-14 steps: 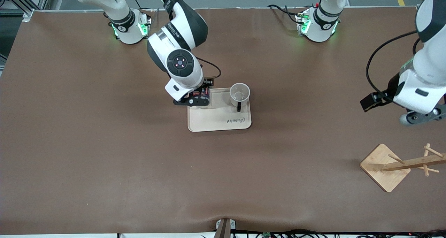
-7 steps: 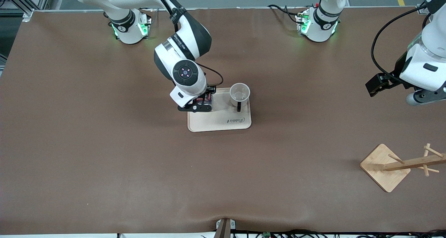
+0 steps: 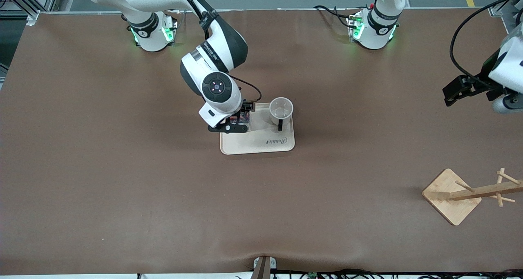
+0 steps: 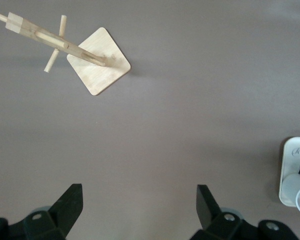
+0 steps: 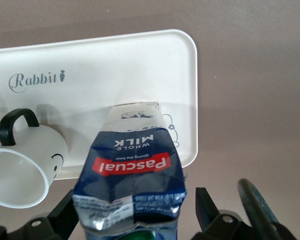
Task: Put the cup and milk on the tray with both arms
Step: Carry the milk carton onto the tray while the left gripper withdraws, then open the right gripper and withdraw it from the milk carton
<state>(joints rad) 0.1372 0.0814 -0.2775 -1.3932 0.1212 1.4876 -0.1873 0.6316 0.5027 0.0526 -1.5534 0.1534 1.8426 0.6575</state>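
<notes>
The cream tray point(image 3: 261, 142) lies mid-table. The white cup point(image 3: 281, 109) stands on its corner toward the left arm's end, black handle toward the front camera. The milk point(image 3: 244, 116) stands on the tray's corner toward the right arm's end. My right gripper point(image 3: 238, 123) is over it, fingers spread either side of the carton top. The right wrist view shows the milk point(image 5: 130, 165) between the fingers of my right gripper point(image 5: 135, 210), with the cup point(image 5: 25, 170) and the tray point(image 5: 115, 65). My left gripper point(image 4: 138, 210) is open and empty, high over bare table at the left arm's end point(image 3: 506, 104).
A wooden peg stand with a square base point(image 3: 451, 195) stands at the left arm's end, nearer the front camera; it also shows in the left wrist view point(image 4: 97, 67). The tray edge point(image 4: 290, 165) and the cup point(image 4: 297, 187) show in that view.
My right gripper moved a little farther onto the tray with the milk and settled. My left arm drew back toward its base and the table's end.
</notes>
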